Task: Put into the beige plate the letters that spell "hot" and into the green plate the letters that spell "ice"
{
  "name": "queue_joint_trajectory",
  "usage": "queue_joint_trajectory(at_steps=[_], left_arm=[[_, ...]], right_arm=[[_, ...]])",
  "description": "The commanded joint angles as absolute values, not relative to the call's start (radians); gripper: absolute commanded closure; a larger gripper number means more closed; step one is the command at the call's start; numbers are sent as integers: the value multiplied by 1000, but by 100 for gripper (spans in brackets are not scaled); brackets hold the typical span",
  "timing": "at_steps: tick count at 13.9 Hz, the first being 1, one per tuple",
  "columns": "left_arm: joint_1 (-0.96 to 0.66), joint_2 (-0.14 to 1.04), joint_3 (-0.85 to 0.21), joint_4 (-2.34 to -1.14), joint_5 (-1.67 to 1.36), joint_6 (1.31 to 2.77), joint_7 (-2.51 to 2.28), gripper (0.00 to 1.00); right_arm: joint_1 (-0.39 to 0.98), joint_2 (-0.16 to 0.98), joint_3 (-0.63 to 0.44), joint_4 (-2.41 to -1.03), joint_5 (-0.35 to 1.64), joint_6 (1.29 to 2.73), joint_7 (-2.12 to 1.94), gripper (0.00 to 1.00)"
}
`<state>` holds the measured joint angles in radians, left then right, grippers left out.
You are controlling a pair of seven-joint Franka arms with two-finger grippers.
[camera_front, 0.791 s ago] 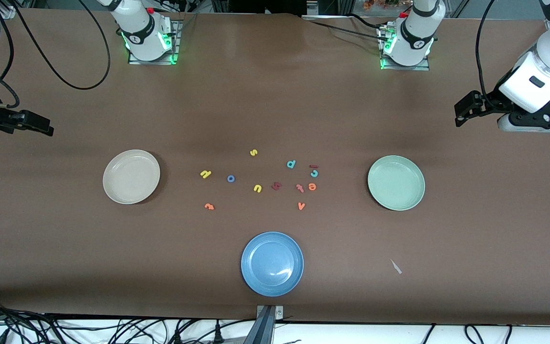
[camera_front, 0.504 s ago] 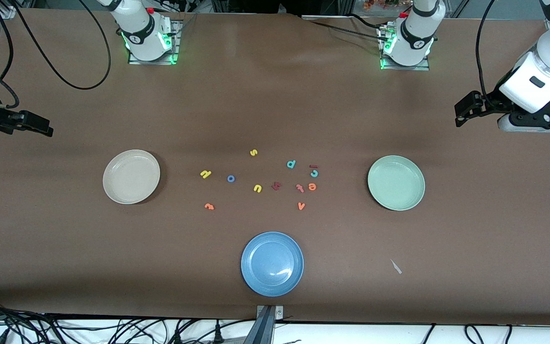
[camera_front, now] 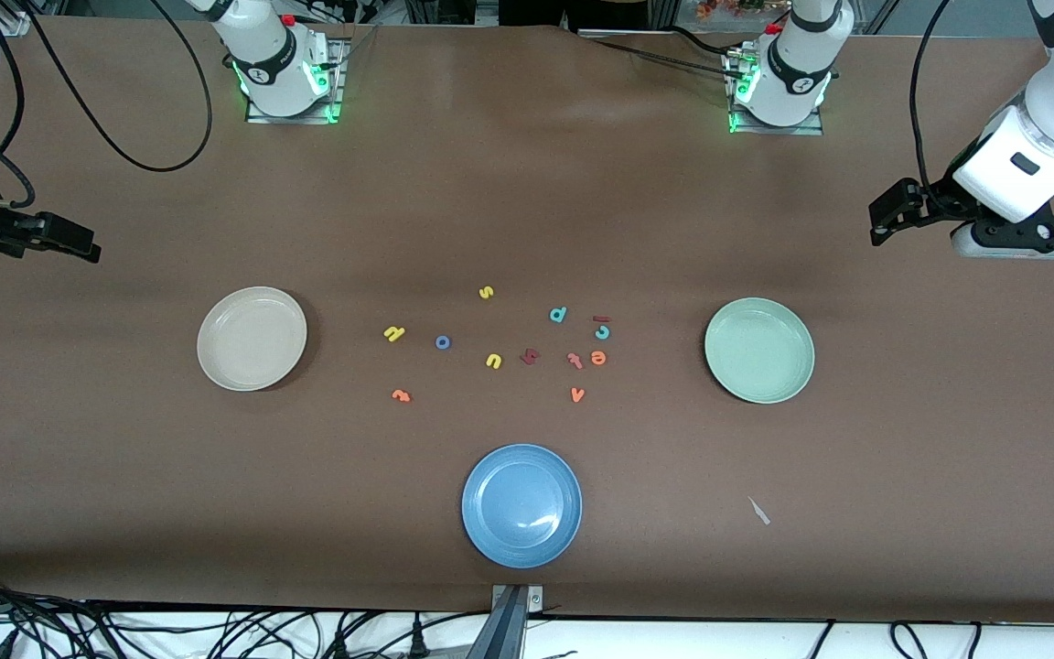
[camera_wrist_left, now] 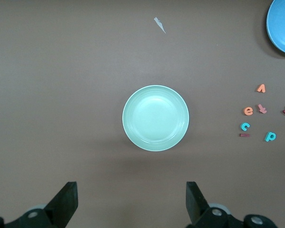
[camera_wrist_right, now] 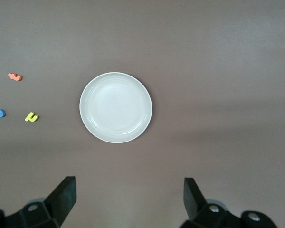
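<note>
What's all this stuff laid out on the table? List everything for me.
beige plate: one, cream, toward the right arm's end.
green plate: one, mint, toward the left arm's end.
blue plate: one, nearest the front camera.
hot letters: yellow h, blue o, orange t, beside the beige plate.
ice letters: dark red i, teal c, orange e, clustered together.
other letters: yellow s, yellow u, teal d, orange v, two reddish ones.
paper scrap: one, pale, on the table.
left gripper: open, above the green plate's end.
right gripper: open, above the beige plate's end.
</note>
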<state>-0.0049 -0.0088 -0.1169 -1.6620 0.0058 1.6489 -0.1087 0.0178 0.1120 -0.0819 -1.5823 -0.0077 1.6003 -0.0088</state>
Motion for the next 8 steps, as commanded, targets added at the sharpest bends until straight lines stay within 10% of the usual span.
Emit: queue_joint_trajectory(at_steps=[1,8], left_arm=[[0,-2,-117,-1637,-14,1641,-87,0],[2,-3,-112,-1631,-15,1641,-89,0]], right_arm=[[11,91,-78,-1601,-12,1611,-17,0],[9,91,-80,-1600,-11,1611,-17,0]])
